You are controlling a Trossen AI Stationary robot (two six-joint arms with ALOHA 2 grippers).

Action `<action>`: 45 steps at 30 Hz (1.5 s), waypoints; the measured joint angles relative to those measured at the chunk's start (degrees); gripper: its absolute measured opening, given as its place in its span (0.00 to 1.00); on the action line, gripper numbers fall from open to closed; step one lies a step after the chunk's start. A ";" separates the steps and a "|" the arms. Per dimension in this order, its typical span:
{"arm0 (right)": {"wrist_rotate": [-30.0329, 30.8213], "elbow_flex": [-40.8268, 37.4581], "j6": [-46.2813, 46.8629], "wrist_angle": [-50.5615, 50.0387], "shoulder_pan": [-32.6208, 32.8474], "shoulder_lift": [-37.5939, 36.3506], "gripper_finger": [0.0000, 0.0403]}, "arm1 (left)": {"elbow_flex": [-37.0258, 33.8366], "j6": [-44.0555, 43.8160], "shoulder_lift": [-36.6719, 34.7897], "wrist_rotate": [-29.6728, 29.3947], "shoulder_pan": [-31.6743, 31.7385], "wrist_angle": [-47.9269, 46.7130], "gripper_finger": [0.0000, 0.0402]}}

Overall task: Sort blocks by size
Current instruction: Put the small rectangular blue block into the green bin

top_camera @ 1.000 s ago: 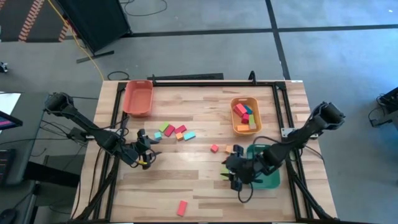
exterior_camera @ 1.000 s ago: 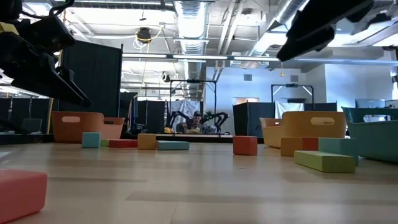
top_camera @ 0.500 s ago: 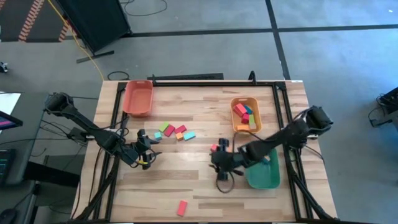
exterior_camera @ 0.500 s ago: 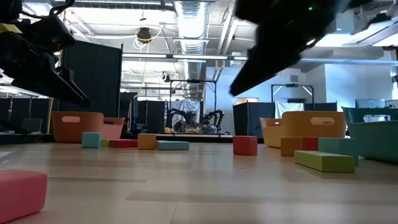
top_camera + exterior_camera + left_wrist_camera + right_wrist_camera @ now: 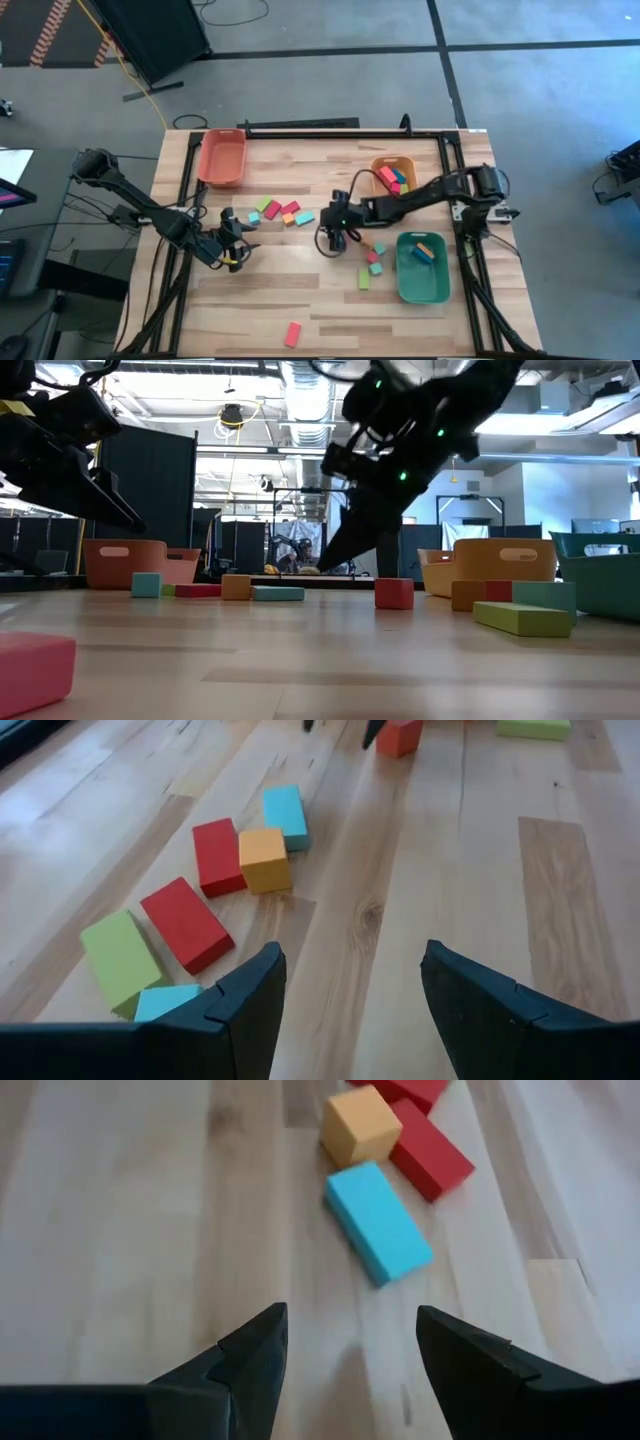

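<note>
Near the table's [image 5: 300,290] left edge the left gripper [image 5: 236,250] waits low over the wood, its fingers spread with nothing between them. Just beyond it, left of the table's middle, sits a loose cluster of blocks [image 5: 283,212]: green, red, orange and teal pieces lying flat, some touching. A lone pink block [image 5: 293,333] lies by the near edge.

At the centre, the right gripper [image 5: 331,238] hangs just above the board beside that cluster, jaws parted and empty. Its wrist view looks straight at a teal bar [image 5: 378,1221], with an orange cube [image 5: 360,1125] and a red bar [image 5: 430,1156] behind it. The teal bar is probably its target, though the overhead view is too coarse to be sure.

Further right, a few small blocks [image 5: 371,262] are scattered beside the green tray [image 5: 405,285], which holds a blue block and an orange one; the orange tray [image 5: 383,203] near the far right corner holds several. The red-orange tray [image 5: 222,157] sits at the far left corner.

The blocks look light, rigid and smooth-sided, so they should slide if nudged. A bar is best pinched across its short width, at mid-length.
</note>
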 joint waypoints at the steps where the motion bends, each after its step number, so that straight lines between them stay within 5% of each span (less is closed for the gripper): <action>1: -1.15 0.00 -0.96 1.14 -0.95 0.54 0.62 | 0.00 0.37 0.00 0.00 0.00 0.05 0.56; 21: -20.13 14.23 -9.55 -1.43 -11.25 14.13 0.62 | -0.02 0.80 0.00 -0.33 0.46 0.11 0.56; 45: -16.60 14.81 -12.42 -5.06 -7.70 13.90 0.53 | -0.02 1.01 0.00 -0.22 0.44 0.11 0.56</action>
